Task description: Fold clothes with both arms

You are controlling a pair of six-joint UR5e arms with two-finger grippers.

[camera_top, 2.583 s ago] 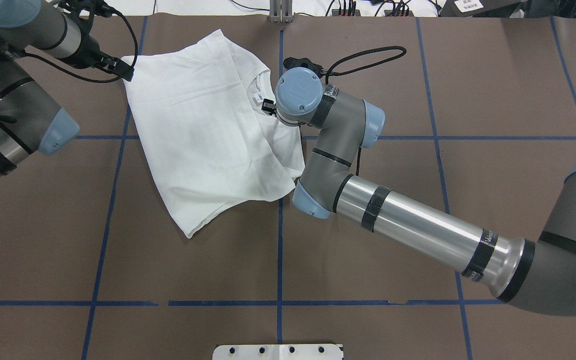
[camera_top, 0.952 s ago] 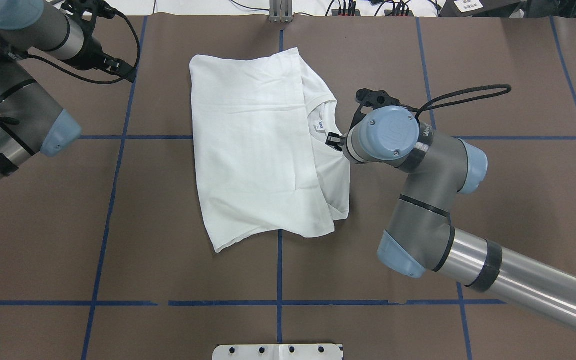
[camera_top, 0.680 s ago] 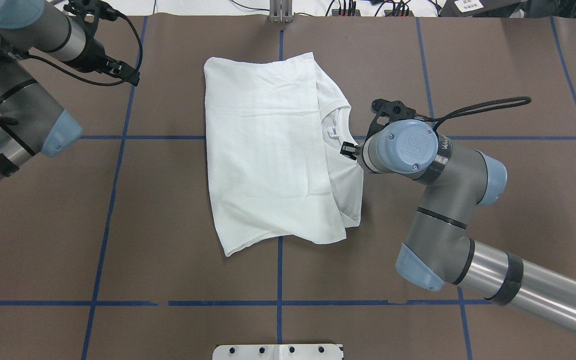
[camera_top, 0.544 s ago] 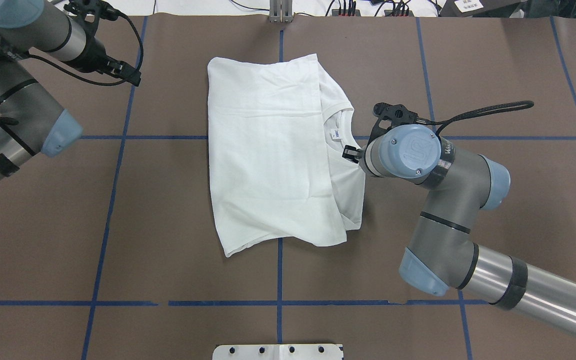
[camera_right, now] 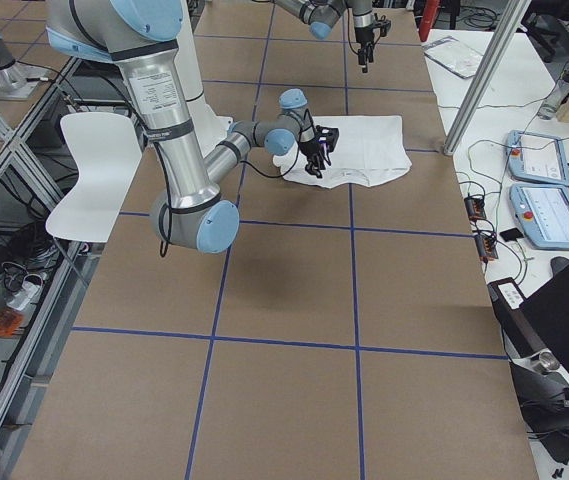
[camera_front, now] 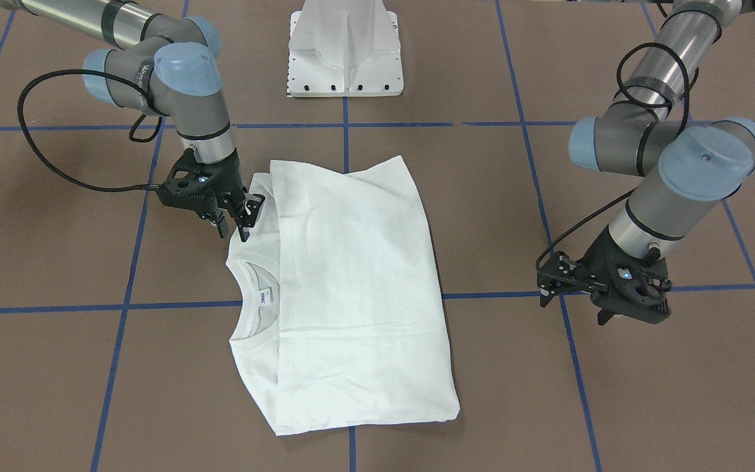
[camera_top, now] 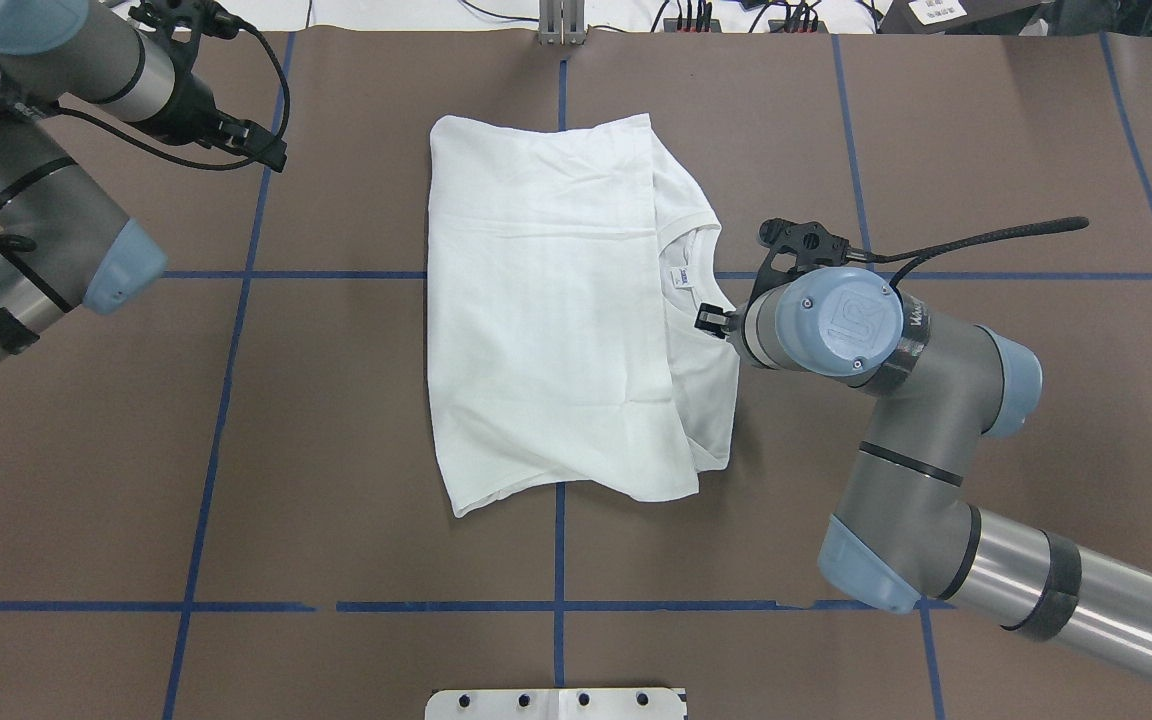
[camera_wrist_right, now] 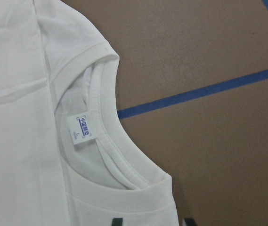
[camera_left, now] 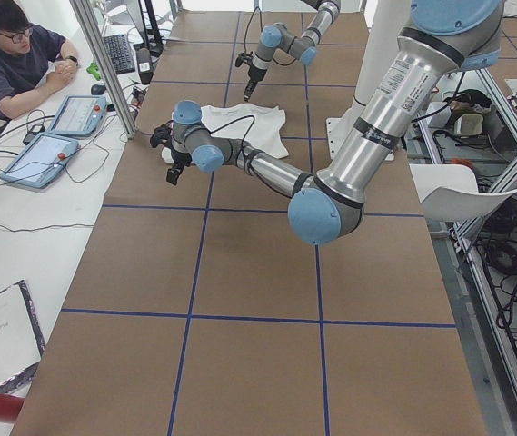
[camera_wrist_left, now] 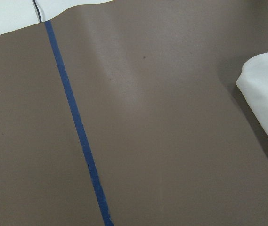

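Seen from overhead, the right gripper (camera_top: 708, 320), opening on the shirt (camera_top: 546, 320) at the shoulder beside the collar (camera_top: 696, 270), pulls back toward 3 o'clock and slightly toward 6. The shirt slides with it across the table (camera_top: 336, 400). The cloth, skewed moments ago, now lies nearly square to the blue tape lines (camera_top: 558, 540) and straddles the centre one. Its far corner, which was touching the left gripper (camera_top: 274, 155), now sits well apart at that gripper's 3 o'clock. The right arm (camera_top: 936, 420) folds back toward 5 o'clock.
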